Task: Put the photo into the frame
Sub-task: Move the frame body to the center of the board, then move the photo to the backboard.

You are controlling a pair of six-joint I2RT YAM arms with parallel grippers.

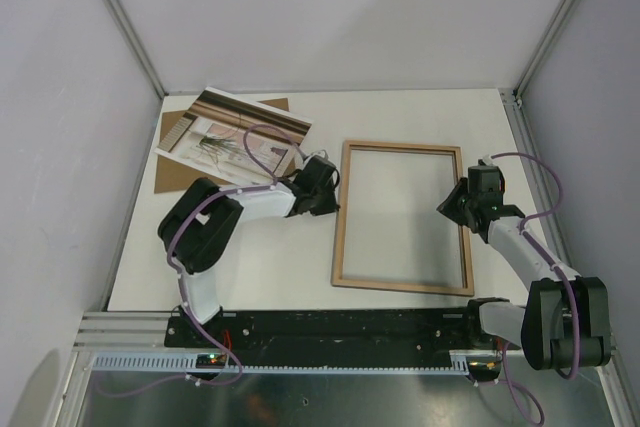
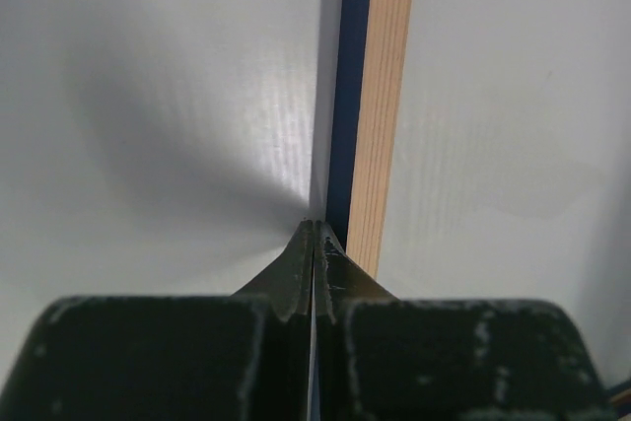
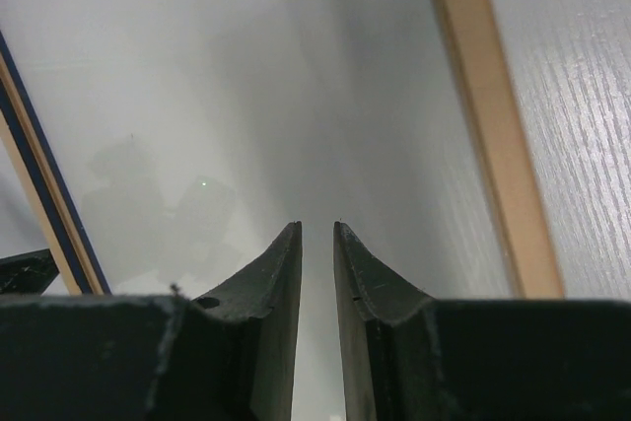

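Observation:
The frame (image 1: pixel 400 287) lies flat mid-table with its light wood back up. The photo (image 1: pixel 235 129) rests at the back left, partly on a brown board. My left gripper (image 1: pixel 328 187) is shut with nothing between its jaws, its tips (image 2: pixel 314 227) just outside the frame's left rail (image 2: pixel 383 96), where the navy edge shows. My right gripper (image 1: pixel 448 205) reaches in over the right rail (image 3: pixel 490 115). Its jaws (image 3: pixel 316 227) stand a narrow gap apart with nothing in it, above the pane inside the frame.
The brown backing board (image 1: pixel 172 169) lies under the photo near the left wall. White walls close the table at the back and both sides. An aluminium rail (image 1: pixel 130 332) carrying the arm bases runs along the near edge. Purple cables loop over both arms.

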